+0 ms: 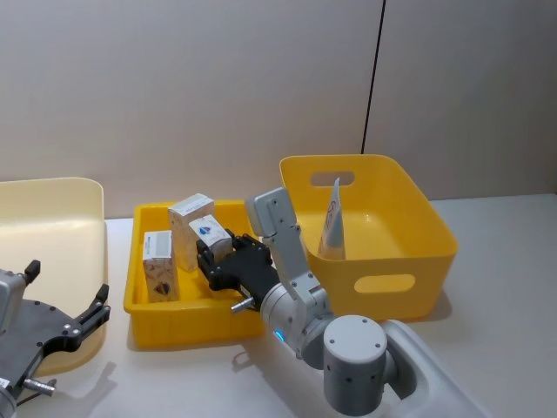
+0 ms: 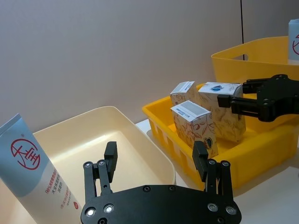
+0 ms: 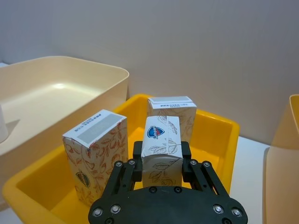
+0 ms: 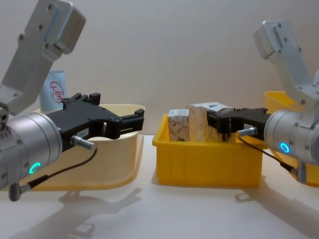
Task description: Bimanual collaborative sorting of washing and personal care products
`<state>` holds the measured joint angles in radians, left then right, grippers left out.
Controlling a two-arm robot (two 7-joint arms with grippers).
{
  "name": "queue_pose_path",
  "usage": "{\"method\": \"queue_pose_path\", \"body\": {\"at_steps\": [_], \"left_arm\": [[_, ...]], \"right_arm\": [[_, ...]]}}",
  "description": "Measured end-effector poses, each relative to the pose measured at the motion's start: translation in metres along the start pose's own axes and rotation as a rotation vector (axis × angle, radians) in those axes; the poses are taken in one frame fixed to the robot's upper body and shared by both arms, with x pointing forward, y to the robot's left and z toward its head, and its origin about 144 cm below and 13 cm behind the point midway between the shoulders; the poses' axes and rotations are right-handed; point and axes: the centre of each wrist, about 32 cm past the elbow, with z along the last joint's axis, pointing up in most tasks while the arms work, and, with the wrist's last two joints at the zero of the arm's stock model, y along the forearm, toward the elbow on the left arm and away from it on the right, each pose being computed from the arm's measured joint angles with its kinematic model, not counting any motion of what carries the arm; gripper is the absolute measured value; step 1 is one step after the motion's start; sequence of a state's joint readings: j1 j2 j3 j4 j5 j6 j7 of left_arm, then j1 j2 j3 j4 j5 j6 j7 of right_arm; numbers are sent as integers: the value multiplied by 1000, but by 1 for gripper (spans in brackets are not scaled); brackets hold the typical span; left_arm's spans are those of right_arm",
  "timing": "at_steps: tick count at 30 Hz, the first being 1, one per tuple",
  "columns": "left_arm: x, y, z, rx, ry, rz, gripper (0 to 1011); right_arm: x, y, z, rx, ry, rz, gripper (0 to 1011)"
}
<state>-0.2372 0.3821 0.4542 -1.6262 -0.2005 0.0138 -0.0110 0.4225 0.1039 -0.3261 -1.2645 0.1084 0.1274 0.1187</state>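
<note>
**Right jaws on a carton in the shallow tray**

Three white cartons point(image 1: 191, 228) stand upright in the shallow yellow tray point(image 1: 187, 318). My right gripper point(image 3: 161, 161) is clamped on the one nearest the tray's right wall, gripped by its side faces, I'd say to lift it straight out. Two blue tubes: one point(image 1: 332, 219) leaning in the deep yellow bin point(image 1: 383, 283), one point(image 2: 32, 170) in the cream bin point(image 2: 154, 156). My left gripper point(image 2: 156, 161) hangs wide, empty, over the cream bin's near rim.

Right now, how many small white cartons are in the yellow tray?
3, all in the shallow yellow tray: one carton on its left side, one toward the back, and one between the right gripper's fingers. Others may be hidden.
</note>
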Motion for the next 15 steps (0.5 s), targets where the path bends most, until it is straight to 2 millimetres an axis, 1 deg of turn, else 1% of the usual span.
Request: {"method": "queue_pose_path", "body": {"at_steps": [5,15], "left_arm": [[0,0,0,0,0,0,1003],[0,0,0,0,0,0,1003]], "right_arm": [[2,-2,0,41,-5,4,444],[10,-8,5,180,-16,13,444]]}}
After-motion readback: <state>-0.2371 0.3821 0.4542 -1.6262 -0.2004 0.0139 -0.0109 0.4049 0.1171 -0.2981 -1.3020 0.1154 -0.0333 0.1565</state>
